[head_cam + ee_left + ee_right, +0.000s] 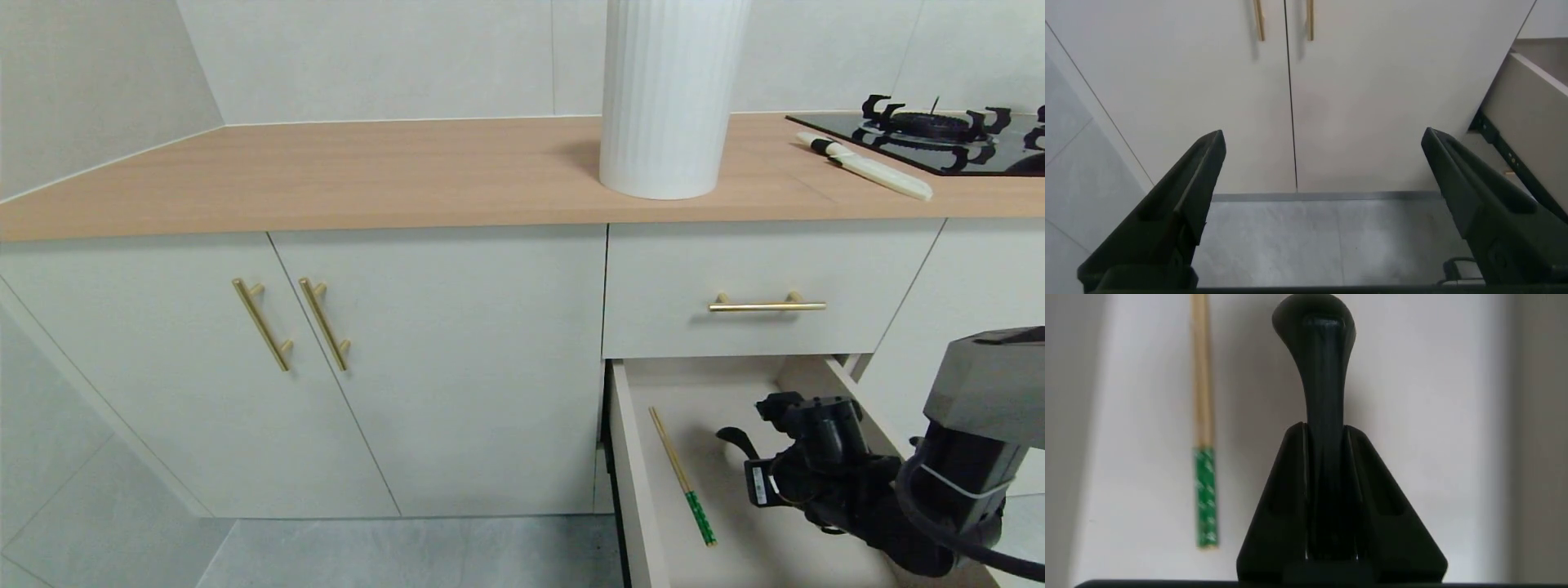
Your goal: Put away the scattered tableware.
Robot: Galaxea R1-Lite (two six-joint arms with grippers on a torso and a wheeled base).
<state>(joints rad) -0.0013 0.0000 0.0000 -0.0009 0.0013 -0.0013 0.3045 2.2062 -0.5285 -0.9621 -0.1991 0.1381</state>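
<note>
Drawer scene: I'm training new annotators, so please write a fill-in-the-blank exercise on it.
The green-tipped chopsticks lie inside the open ____.
The right gripper is shut on a ____ spoon.
The left gripper has its jaws ____, facing the cabinet doors.
On the countertop, the knife lies between the white vase and the gas ____.
Missing words: drawer; black; open; stove.

vase point(665, 98): top cropped | hob point(939, 151): right side cropped | drawer point(633, 457): front cropped | black spoon point(1315, 343): handle hidden inside right end effector point(1324, 437)
</note>
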